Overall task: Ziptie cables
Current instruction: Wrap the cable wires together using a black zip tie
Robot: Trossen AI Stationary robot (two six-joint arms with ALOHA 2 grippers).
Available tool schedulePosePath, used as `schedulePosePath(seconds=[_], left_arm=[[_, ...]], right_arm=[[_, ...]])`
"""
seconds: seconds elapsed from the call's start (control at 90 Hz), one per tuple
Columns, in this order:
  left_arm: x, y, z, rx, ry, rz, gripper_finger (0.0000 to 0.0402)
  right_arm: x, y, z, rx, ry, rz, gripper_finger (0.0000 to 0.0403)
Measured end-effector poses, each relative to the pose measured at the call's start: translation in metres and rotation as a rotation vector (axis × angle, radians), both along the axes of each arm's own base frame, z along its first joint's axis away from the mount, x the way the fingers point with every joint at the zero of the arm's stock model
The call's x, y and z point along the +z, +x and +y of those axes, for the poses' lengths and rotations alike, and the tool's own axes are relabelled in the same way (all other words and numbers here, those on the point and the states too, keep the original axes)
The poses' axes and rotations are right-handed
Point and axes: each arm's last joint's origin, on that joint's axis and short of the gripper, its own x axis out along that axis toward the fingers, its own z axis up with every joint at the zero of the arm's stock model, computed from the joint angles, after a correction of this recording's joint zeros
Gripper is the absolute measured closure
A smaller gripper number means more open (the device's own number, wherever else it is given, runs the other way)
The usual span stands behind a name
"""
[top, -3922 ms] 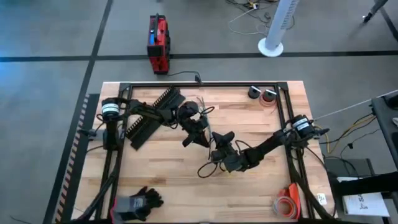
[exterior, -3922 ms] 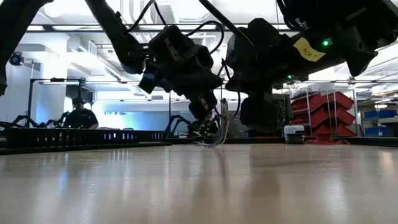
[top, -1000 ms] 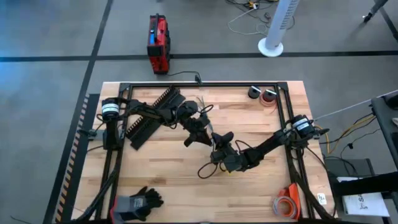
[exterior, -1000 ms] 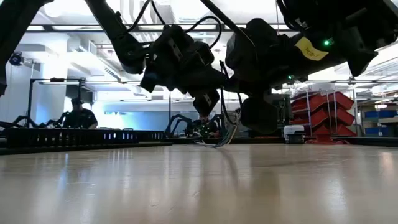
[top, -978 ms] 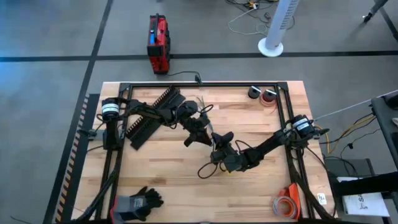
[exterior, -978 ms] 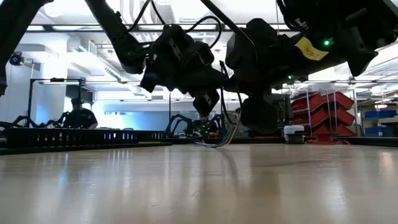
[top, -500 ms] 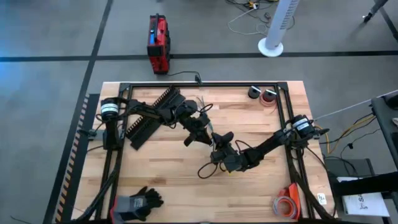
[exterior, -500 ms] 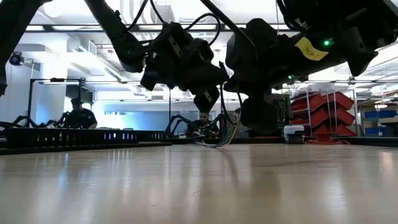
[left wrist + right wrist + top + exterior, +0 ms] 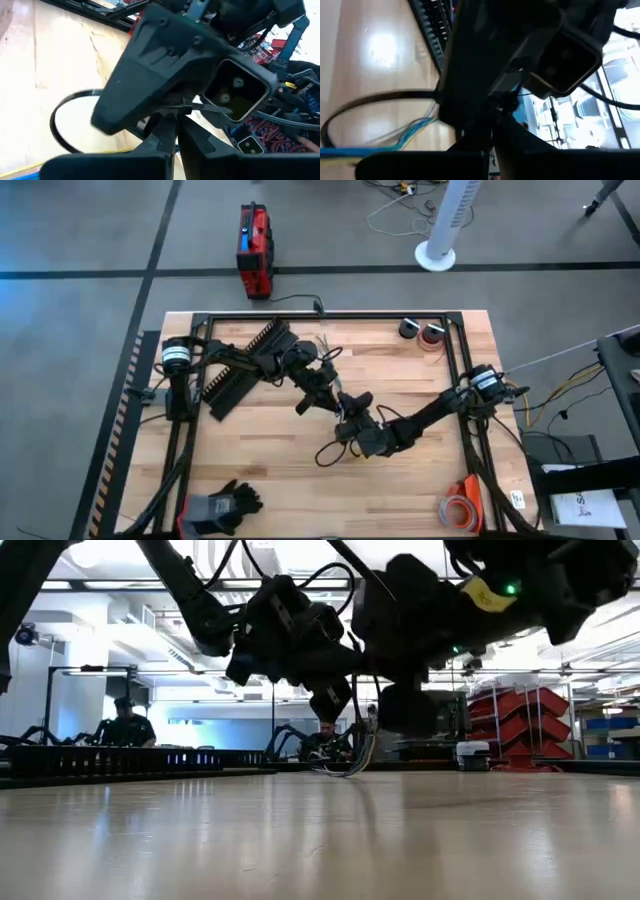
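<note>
High view: the left gripper (image 9: 322, 396) and right gripper (image 9: 345, 416) meet nose to nose near the table's (image 9: 260, 460) centre, right at the left's four o'clock. Whether either is clenched I cannot tell. The cables (image 9: 350, 766) hang between them, touching the wood. A black slotted strip (image 9: 240, 365) lies at ten o'clock.

Both arms reach in to mid-table and meet nose to nose: the left gripper (image 9: 322, 394) comes from the left edge, the right gripper (image 9: 352, 423) from the right edge, each with fingers pressed together, both just above the tabletop
</note>
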Motion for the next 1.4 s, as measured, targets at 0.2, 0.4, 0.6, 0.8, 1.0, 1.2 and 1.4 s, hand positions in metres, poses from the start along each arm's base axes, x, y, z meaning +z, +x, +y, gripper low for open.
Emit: schedulePosePath(seconds=[0.2,0.4,0.6,0.8,1.0,1.2,1.4], left_arm=[[0.0,0.0,0.0,0.002,-0.008,0.005,0.0402],[0.001,0.0,0.002,0.004,-0.009,0.002,0.0402],[0.0,-0.001,0.003,0.0,-0.008,0.003,0.0402],[-0.001,-0.002,0.002,-0.018,0.0,0.003,0.0402],[-0.003,-0.002,0.002,-0.027,0.012,0.008,0.0402],[-0.007,-0.004,0.001,-0.045,0.053,0.014,0.0402],[-0.01,-0.006,0.001,-0.059,0.085,0.015,0.0402]], right_arm=[[0.008,-0.001,0.002,-0.001,-0.011,0.0,0.0403],[0.011,-0.003,0.01,0.029,-0.005,-0.009,0.0403],[0.011,-0.005,0.018,0.073,0.041,-0.051,0.0403],[0.01,-0.005,0.018,0.083,0.099,-0.113,0.0403],[0.01,-0.005,0.02,0.118,0.116,-0.109,0.0403],[0.012,-0.005,0.021,0.127,0.164,-0.153,0.0375],[0.018,-0.012,0.019,0.171,0.325,-0.178,0.0308]])
